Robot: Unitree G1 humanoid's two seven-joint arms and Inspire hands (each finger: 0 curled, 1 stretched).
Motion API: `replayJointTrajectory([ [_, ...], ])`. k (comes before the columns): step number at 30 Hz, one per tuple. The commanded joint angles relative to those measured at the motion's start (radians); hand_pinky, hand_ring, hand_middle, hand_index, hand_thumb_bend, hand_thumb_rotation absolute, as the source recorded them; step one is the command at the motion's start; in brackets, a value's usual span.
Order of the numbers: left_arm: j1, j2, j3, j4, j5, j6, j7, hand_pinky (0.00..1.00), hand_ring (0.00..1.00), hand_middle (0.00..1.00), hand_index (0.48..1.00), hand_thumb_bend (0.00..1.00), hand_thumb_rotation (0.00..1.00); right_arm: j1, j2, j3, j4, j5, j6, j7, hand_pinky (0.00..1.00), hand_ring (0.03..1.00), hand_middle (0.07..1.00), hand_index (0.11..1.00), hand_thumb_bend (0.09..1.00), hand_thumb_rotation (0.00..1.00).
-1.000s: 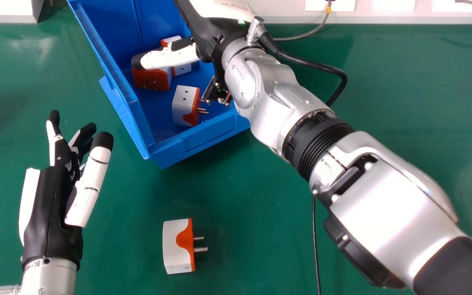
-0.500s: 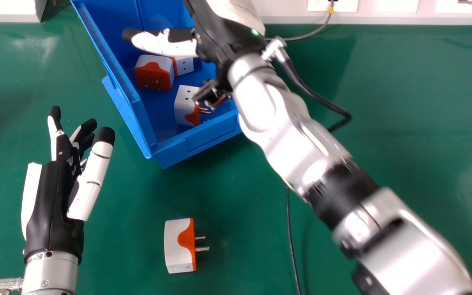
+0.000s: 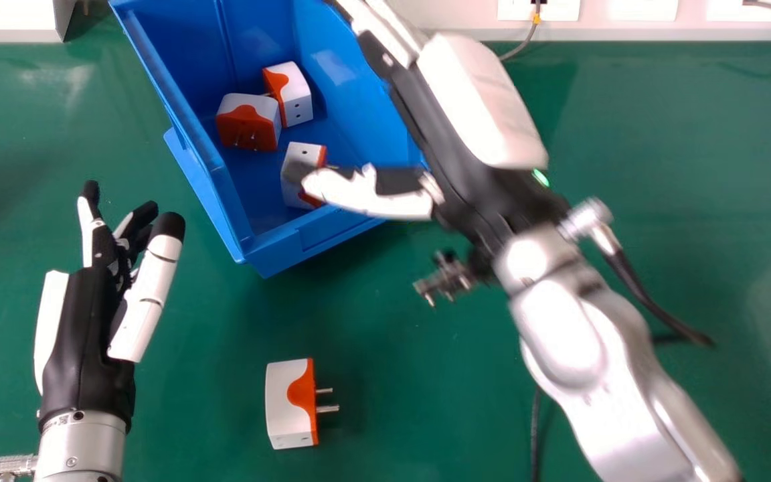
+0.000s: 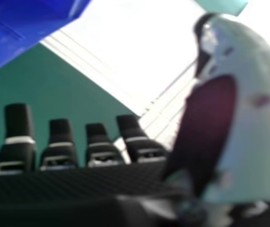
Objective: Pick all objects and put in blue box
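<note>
White and orange, a blocky plastic plug adapter [image 3: 290,404] lies on the green table [image 3: 185,428], on the near side of the open blue plastic box [image 3: 332,231]. It could skid or twist from my grasp if I came down off-centre and pushed on its metal prongs instead of closing on the body. My left hand [image 3: 81,328], nearer than the box and left of it, is empty with fingers extended; swung carelessly, it might get in my way at the pick. My right hand [image 3: 385,199] is released, holding nothing, its thumb over the box's near rim; drawn back too low, I judge, it could snag that rim and drag the box. Three matching adapters [image 3: 249,127] sit inside the box, and a last one dropped on them might perch badly.

The table adapter's prongs point right, across the box's near side; its long axis runs near to far, towards the box.
</note>
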Motion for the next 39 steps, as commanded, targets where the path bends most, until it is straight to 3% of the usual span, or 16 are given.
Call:
replayJointTrajectory([
  [1,-0.003,0.007,0.006,0.003,-0.007,-0.034,-0.002,0.84,0.92,0.91,0.953,0.58,0.8,0.069,-0.025,-0.017,-0.095,-0.024,-0.033,0.006,0.72,0.886,0.915,0.885,0.435,0.42],
  [6,0.003,0.006,0.007,0.02,-0.007,-0.056,0.0,0.84,0.91,0.91,0.952,0.59,0.8,0.219,-0.068,-0.032,-0.148,-0.035,-0.087,-0.004,0.7,0.87,0.899,0.876,0.438,0.42],
  [15,0.011,0.006,0.012,0.069,-0.021,-0.096,-0.005,0.84,0.91,0.91,0.949,0.62,0.8,0.382,-0.099,-0.017,-0.053,-0.047,-0.204,-0.025,0.69,0.847,0.876,0.853,0.443,0.42],
  [24,0.039,-0.012,0.008,0.059,-0.021,-0.104,0.006,0.84,0.91,0.91,0.943,0.62,0.8,0.41,-0.096,0.04,-0.017,-0.062,-0.206,0.038,0.68,0.838,0.861,0.833,0.452,0.39],
  [39,0.05,-0.012,0.006,0.063,-0.028,-0.125,0.002,0.86,0.91,0.91,0.94,0.61,0.8,0.344,-0.038,0.136,0.16,-0.153,-0.228,0.009,0.65,0.815,0.825,0.791,0.474,0.38],
])
